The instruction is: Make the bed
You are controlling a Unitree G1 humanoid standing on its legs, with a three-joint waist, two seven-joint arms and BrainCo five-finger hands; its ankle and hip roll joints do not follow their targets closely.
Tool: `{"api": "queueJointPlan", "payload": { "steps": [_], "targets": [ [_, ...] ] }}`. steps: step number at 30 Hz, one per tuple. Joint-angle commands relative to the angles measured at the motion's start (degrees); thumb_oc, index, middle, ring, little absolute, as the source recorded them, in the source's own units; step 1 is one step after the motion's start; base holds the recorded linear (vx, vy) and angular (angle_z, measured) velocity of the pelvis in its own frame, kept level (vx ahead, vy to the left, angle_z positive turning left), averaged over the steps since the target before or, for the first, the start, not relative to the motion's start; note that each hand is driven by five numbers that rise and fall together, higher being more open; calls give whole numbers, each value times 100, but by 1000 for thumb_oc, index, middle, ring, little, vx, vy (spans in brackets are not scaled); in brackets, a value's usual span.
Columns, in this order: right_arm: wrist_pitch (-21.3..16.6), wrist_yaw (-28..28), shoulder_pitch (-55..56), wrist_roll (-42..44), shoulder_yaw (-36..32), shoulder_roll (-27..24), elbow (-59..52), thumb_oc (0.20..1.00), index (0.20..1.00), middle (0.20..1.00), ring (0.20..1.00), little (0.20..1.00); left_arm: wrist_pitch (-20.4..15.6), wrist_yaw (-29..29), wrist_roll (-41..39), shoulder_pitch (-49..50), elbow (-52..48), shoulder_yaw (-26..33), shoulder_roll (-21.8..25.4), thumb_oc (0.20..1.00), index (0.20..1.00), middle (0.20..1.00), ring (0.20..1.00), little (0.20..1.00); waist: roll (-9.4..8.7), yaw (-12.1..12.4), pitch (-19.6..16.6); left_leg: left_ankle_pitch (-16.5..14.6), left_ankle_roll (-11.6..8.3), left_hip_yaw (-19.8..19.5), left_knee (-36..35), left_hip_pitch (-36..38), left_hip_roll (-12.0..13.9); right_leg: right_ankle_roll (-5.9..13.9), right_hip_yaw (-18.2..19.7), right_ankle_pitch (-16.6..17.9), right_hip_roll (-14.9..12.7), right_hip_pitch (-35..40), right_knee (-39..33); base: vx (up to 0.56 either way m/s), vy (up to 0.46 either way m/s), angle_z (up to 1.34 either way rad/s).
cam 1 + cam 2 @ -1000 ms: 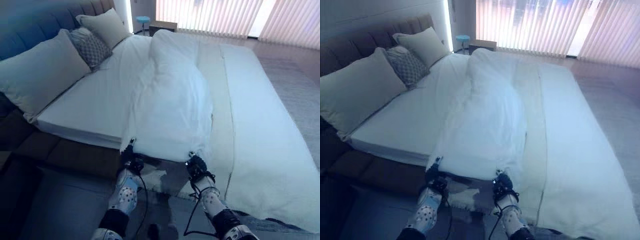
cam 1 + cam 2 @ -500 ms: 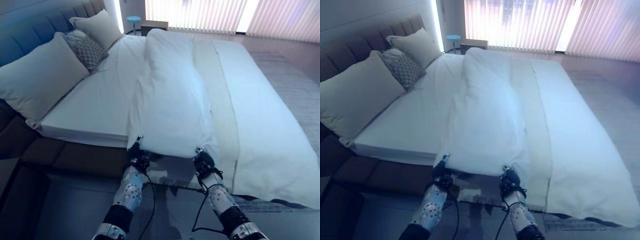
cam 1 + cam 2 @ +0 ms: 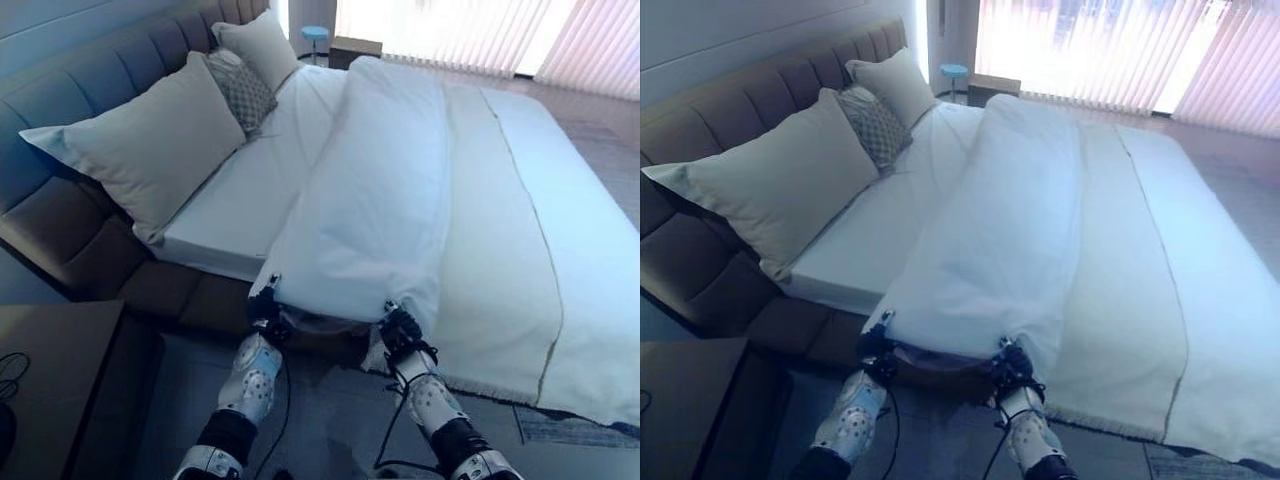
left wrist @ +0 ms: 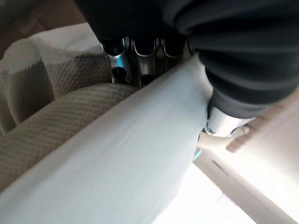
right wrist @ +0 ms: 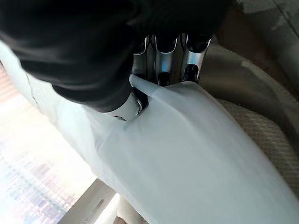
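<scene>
Along the headboard on the left lean three pillows, beside the bare mattress sheet. At the bed's near edge the left robot hand is clenched on one corner of the white duvet, the cloth pinched between thumb and fingers. Further right, the right robot hand grips the other corner likewise. The duvet lies folded lengthwise in a ridge down the middle of the bed, over a beige blanket on the right. If one pinch slips during the pull, the duvet would likely land skewed; uneven pulling could drag the blanket off too.
</scene>
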Motion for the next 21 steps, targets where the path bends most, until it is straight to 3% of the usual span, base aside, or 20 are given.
{"api": "queueJointPlan", "payload": {
  "steps": [1,5,6,19,21],
  "targets": [
    [-644,-215,564,-134,-691,-810,-23,200,200,200,200,200,-653,196,-80,310,-480,815,603,200,200,200,200,200,-40,91,-325,393,-218,204,-590,-34,-440,144,379,-103,425,-81,-103,44,90,4],
    [-680,-302,710,-102,-690,-769,96,200,200,200,200,200,-538,156,-236,462,-82,662,425,200,200,200,200,200,-2,25,-364,347,-128,181,-590,5,-470,163,540,47,488,44,-392,39,51,38],
    [-596,-348,845,-179,-625,-742,196,200,200,200,200,200,-442,145,-328,682,118,583,261,200,200,200,200,200,87,11,-403,348,-42,260,-590,-1,-597,184,455,92,461,152,-567,26,58,7],
    [-182,-282,949,-628,-461,-713,1419,200,200,200,200,200,1,-2,170,858,1581,294,223,200,200,200,200,200,262,-83,-252,361,-47,212,-590,-73,-600,190,403,121,437,139,-655,5,1,-2],
    [-164,-257,809,-679,-509,-754,1873,200,200,200,200,200,22,-54,405,676,1918,214,258,200,200,200,200,200,365,-140,-129,397,-65,188,-590,-210,-609,176,391,90,421,-20,-612,-64,-2,8]
  ]
}}
